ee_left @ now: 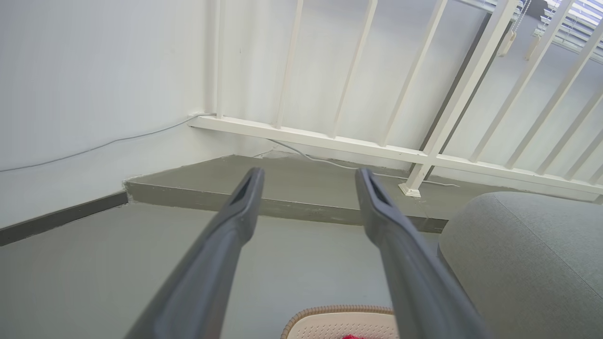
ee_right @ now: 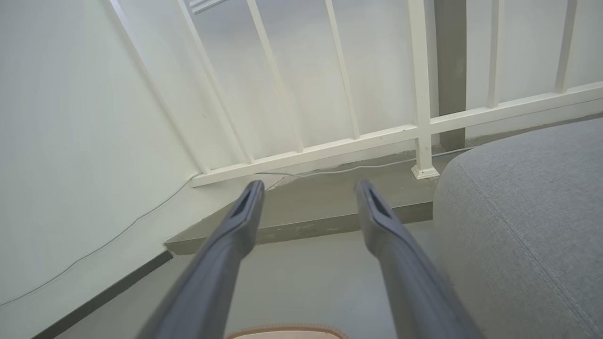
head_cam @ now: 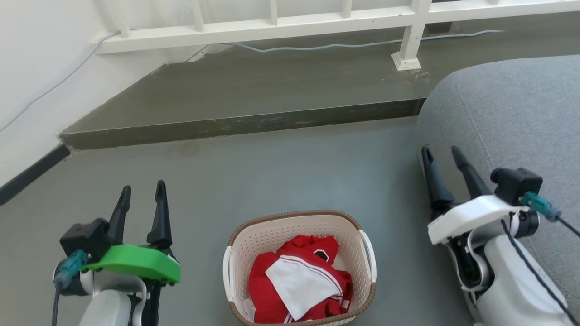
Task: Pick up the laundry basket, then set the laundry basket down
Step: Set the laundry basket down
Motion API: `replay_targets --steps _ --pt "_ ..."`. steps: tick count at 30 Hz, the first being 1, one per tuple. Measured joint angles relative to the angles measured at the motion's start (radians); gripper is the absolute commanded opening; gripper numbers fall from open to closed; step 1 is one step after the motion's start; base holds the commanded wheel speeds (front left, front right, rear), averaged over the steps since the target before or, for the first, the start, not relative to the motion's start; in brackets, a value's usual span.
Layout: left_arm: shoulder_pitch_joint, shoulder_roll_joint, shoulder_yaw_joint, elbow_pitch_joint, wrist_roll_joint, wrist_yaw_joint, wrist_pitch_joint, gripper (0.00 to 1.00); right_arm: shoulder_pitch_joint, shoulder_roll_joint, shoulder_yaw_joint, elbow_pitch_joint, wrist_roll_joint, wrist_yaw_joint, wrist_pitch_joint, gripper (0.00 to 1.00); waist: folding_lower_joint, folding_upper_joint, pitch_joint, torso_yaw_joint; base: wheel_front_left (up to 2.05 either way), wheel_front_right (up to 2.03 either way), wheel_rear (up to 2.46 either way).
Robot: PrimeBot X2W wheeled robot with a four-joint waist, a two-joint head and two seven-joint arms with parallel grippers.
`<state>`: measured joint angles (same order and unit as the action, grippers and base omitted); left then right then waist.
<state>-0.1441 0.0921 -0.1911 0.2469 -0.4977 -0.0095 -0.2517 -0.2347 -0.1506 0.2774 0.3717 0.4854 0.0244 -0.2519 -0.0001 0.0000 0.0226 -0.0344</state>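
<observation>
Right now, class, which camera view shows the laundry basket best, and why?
The head view: nearly the whole laundry basket shows, with red and white clothes inside. Each wrist view catches a strip of its rim at the bottom edge.

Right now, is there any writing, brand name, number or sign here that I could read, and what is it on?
None can be read in these views.
The red and white garment in the laundry basket bears a small dark patch, too small to read.
The left gripper and right gripper, both open, show no readable label.
</observation>
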Motion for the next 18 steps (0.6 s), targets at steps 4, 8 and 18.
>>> replay_targets --steps 4,8,18 --pt "0.028 -0.004 0.02 -0.031 0.031 -0.008 0.0 1.0 0.033 0.017 -0.004 -0.026 -0.024 0.0 0.0 1.0 0.0 0.0 -0.003 0.002 0.0 0.0 0.0" --pt "0.053 -0.01 0.034 -0.058 0.043 -0.01 0.0 1.0 0.052 0.019 -0.011 -0.049 -0.058 0.0 0.0 1.0 0.0 0.0 -0.005 0.003 0.0 0.0 0.0" --pt "0.101 -0.022 0.061 -0.096 0.089 -0.035 0.0 1.0 0.096 0.024 -0.036 -0.092 -0.098 0.002 0.0 1.0 0.0001 0.0 -0.006 0.006 0.0 0.0 0.0"
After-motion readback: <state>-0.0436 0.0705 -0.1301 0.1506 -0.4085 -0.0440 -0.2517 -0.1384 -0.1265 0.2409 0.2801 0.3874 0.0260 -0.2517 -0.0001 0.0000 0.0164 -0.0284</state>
